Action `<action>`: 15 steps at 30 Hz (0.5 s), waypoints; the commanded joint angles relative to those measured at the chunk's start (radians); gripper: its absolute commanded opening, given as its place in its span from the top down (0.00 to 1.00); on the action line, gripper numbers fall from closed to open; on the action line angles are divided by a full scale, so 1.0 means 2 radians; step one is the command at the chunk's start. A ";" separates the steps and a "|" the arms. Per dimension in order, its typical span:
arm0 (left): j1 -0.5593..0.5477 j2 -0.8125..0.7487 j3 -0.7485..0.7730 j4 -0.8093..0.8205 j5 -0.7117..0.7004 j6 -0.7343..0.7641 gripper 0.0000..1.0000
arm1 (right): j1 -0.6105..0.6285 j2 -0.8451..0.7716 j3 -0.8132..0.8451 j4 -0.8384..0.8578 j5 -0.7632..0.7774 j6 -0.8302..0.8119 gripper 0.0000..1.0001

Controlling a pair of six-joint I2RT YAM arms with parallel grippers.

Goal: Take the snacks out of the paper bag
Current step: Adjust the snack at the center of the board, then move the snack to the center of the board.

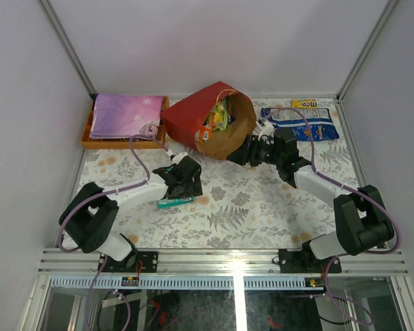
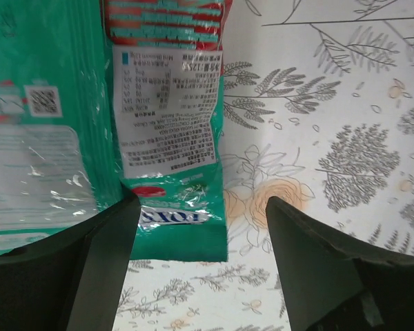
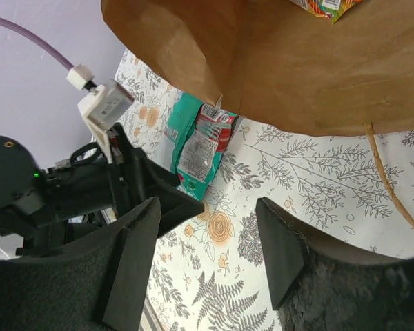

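**Teal glossy foil snack packet [image 2: 172, 138] lay flat on the floral-patterned desk [image 2: 345, 103], directly below the left end effector [image 2: 203, 214].**

The packet looked light, soft and slippery. Its crimped end seam was judged the surest hold, since film lying flat offers little edge. The left end effector's jaws stood spread, gripping nothing. More colourful packets [image 1: 219, 118] lay inside the red paper bag with brown kraft lining [image 1: 193, 117], which was tipped on its side. Its thin walls would probably crumple or slide under a push. The right end effector [image 3: 210, 214] hung just beside the bag's mouth, jaws spread and empty.
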 commanded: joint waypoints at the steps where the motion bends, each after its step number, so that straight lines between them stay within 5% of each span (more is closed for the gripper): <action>1: -0.003 0.038 0.003 0.036 -0.023 -0.010 0.26 | -0.005 0.003 -0.006 0.031 -0.026 0.008 0.35; 15: 0.047 0.104 -0.023 0.041 0.014 -0.010 0.29 | -0.008 0.026 -0.004 0.042 -0.051 0.017 0.35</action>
